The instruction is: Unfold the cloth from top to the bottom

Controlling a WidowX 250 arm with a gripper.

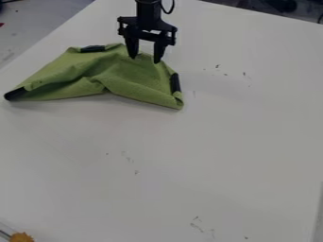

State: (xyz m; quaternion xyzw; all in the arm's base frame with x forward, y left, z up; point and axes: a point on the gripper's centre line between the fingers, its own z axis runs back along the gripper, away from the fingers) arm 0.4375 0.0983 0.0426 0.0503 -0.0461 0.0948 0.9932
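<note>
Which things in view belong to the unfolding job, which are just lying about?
Job:
- green fabric cloth with black edge patches
- black two-finger gripper
- flat white tabletop

Lying about:
- small, jagged orange-yellow object, lower-left corner

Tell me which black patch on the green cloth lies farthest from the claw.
The black patch at the left tip of the cloth; the upper patch and right patch both lie closer to the claw.

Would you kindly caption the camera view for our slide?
Open gripper over a rumpled green cloth with black edge patches, on a white table.
</note>
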